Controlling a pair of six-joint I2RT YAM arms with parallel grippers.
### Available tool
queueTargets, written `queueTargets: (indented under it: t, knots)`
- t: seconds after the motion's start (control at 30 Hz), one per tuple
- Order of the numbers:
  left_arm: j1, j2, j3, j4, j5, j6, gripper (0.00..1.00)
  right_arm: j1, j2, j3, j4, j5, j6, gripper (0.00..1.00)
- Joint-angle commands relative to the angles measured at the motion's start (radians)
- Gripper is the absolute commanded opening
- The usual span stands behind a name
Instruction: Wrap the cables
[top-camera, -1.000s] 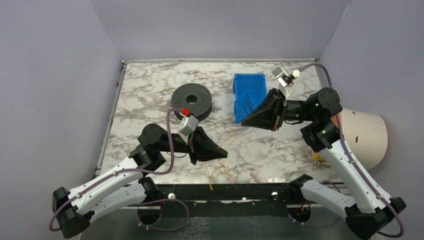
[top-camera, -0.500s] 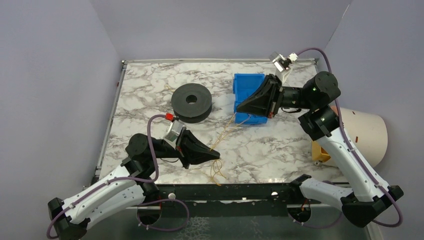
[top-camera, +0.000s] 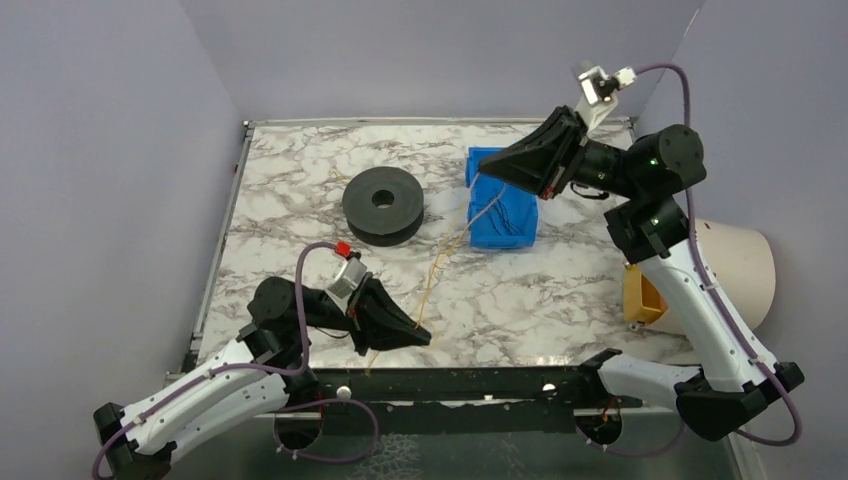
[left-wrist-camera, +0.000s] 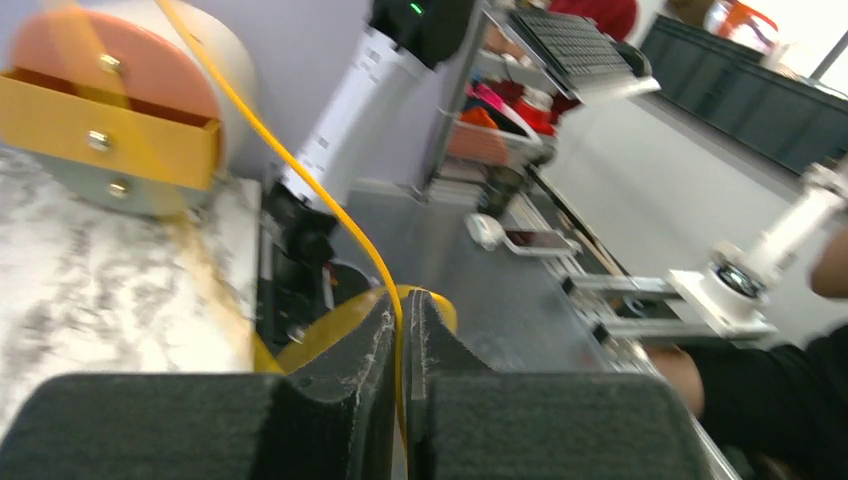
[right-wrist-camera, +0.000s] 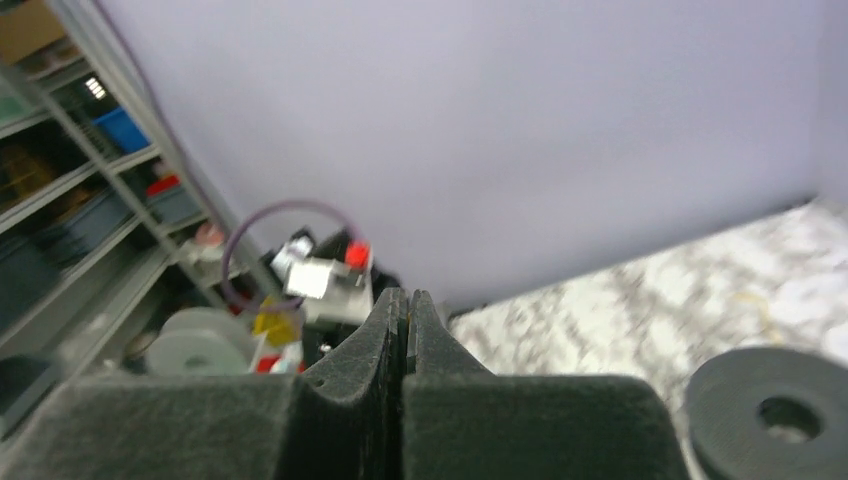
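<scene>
2 hold cables (left-wrist-camera: 330, 212) (strung between): left claw (left-wrist-camera: 403, 300), right claw (right-wrist-camera: 405, 296).

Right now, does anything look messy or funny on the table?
Yes. The cables hang loose, stretched across the table from the left gripper up toward the right gripper above the blue bin, not wound into a neat bundle.

The left arm (top-camera: 200, 385) and right arm (top-camera: 700, 300) wore white shells between fat black joints, their bases at the table's (top-camera: 300, 180) near edge. A purple hose (top-camera: 312, 300) looped along each. The left claw (top-camera: 425, 341) and right claw (top-camera: 483, 170) were black wedges (faced with dark foam), each carrying a small silver camera (top-camera: 349, 275); a green light (top-camera: 652, 160) glowed on the right arm.
</scene>
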Motion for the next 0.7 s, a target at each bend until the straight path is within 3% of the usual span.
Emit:
queueTargets:
  t: [0.0,0.13,0.37,0.5,0.67]
  knots:
    - [-0.025,-0.028,-0.034,-0.065,0.161,-0.045,0.12,-0.031,0.009,0.113,0.105,0.204,-0.034,0.01]
    - [-0.031,-0.038,-0.046,-0.065,0.159,-0.062,0.17,-0.031,0.031,0.163,0.081,0.232,-0.054,0.01]
    - [-0.037,-0.035,-0.067,-0.065,0.153,-0.087,0.18,-0.031,0.054,0.207,0.077,0.264,-0.065,0.01]
    - [-0.040,-0.053,-0.090,-0.065,0.147,-0.114,0.17,-0.031,0.073,0.281,-0.012,0.329,-0.129,0.01]
    - [-0.040,-0.094,-0.107,-0.107,0.101,-0.116,0.10,-0.031,0.046,0.256,-0.075,0.390,-0.205,0.01]
